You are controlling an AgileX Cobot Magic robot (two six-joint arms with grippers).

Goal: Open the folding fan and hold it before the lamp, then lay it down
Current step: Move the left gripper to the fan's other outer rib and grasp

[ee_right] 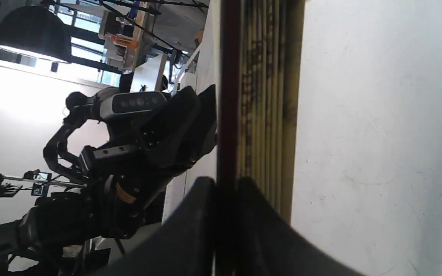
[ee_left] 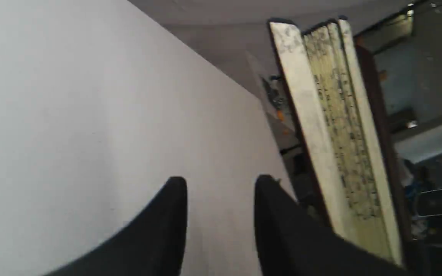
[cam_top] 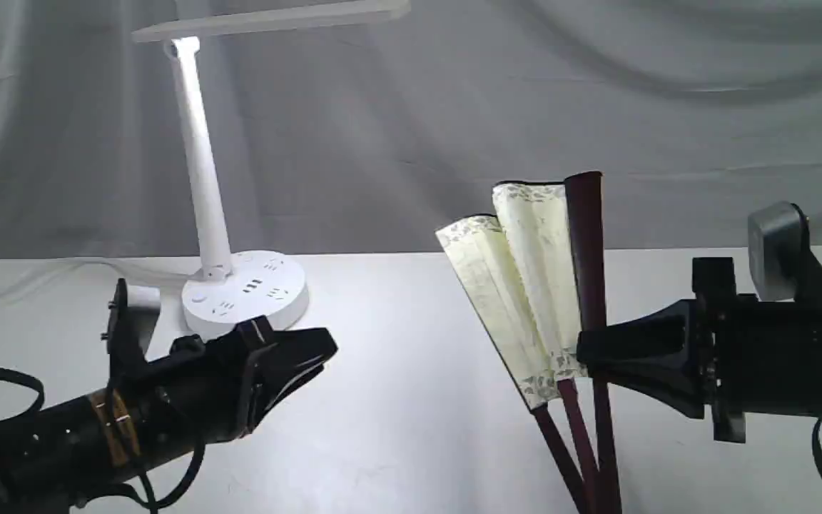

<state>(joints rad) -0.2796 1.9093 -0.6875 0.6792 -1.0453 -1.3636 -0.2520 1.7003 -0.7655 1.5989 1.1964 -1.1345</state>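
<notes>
The folding fan [cam_top: 525,285] stands upright and partly spread at the right, cream pleats fanned leftward from its dark maroon ribs [cam_top: 588,243]. My right gripper [cam_top: 586,353] is shut on the outer maroon rib, which the right wrist view shows pinched between the fingers [ee_right: 225,184] with the pleats [ee_right: 267,96] beside it. My left gripper [cam_top: 322,360] hovers low at the left, apart from the fan, its jaws open with nothing between them [ee_left: 220,182]. From there the fan [ee_left: 336,126] appears ahead. The white lamp [cam_top: 200,164] stands at the back left, its light bar above.
The lamp's round base [cam_top: 247,293] with sockets rests on the white table [cam_top: 411,400], just behind my left gripper, and a cord trails off to the left. A grey cloth backdrop [cam_top: 596,86] hangs behind the table.
</notes>
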